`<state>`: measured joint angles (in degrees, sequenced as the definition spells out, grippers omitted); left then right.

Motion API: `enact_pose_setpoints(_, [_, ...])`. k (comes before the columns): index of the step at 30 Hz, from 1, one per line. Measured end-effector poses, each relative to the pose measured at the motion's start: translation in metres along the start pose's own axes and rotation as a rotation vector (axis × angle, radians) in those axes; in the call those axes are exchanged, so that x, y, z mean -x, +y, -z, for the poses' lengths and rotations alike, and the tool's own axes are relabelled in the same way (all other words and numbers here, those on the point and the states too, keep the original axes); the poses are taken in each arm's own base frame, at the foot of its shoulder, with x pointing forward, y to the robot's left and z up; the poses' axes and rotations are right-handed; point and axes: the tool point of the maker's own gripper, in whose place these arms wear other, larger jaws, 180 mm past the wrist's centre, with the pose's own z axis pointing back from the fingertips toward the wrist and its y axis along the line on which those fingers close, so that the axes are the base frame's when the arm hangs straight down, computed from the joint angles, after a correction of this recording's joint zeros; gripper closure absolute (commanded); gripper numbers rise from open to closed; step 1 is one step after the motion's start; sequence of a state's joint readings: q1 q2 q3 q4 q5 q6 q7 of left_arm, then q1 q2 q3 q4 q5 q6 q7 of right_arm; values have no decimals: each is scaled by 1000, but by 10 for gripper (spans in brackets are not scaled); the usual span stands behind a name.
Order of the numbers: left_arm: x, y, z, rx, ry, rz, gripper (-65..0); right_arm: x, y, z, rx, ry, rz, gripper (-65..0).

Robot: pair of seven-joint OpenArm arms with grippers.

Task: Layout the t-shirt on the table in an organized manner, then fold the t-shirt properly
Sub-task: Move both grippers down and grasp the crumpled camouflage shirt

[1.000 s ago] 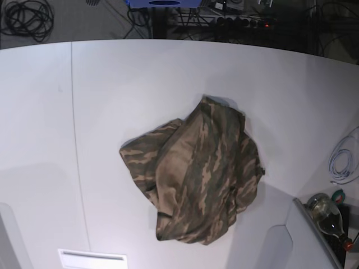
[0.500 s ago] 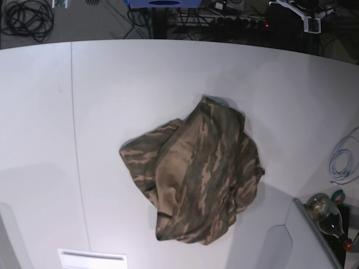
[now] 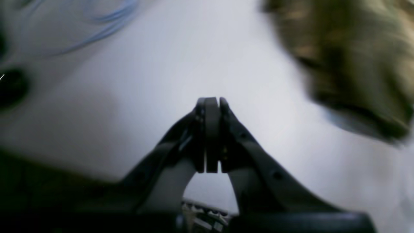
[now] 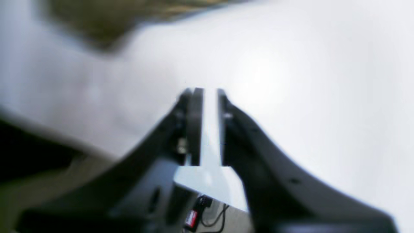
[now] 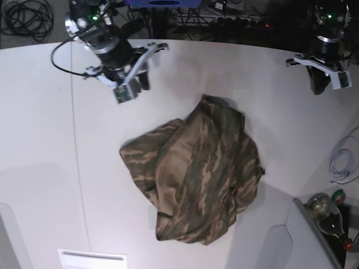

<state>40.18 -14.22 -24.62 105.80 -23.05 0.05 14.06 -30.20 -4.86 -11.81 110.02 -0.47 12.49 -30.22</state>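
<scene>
Dead centre of the base view, a bit right of middle, sits the t-shirt (image 5: 196,176), all bunched into a lump on the table (image 5: 50,145), nothing laid flat yet. Its long axis runs roughly from the upper right down to the lower left of the frame. Both arms are up at the far edge: the right gripper (image 5: 130,85) is at upper left, the left gripper (image 5: 327,79) at upper right, neither touching the cloth. I'd say the right one is a bit nearer, with the shirt lying below and to the right of it.

Right jaws are slightly apart with nothing between them; left jaws are pressed together, empty. Wrist views are pretty blurry.

Table is smooth white with plenty of bare room all round the shirt for spreading. Only clutter: a pale cable (image 5: 343,162) and a bottle (image 5: 328,216) at lower right.
</scene>
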Motion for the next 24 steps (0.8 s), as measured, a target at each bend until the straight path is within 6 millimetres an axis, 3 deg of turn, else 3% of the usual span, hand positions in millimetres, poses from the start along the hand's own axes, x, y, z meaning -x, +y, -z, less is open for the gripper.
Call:
enact_pose_setpoints(2, [4,27,-6,-85,1,-65,0,-8,34,11,-96,21,-60,-275])
enact_pose_setpoints(4, [10,51,-14,-166,-1,-119,0,-10,55,22,-160,40,-125,-356])
enact_pose_setpoints(6, [17,67,-19,-217,11,-143,-81,-1,69,34,-209,78,-194,-453])
enact_pose_setpoints(8, [21,73,-21,-231,18,-157,-166,11,80,47,-242,127,-244,-510])
enact_pose_setpoints(10, [21,68,-20,-199,17,-151,-211,13,89,56,-273,129,-266,-515])
enact_pose_setpoints(15, [16,55,-16,-124,7,-134,-216,-12,91,86,-293,65,-192,-513])
enact_pose_setpoints(24, [4,90,-27,-218,-28,-121,-214,-10,77,127,-337,114,-54,-513])
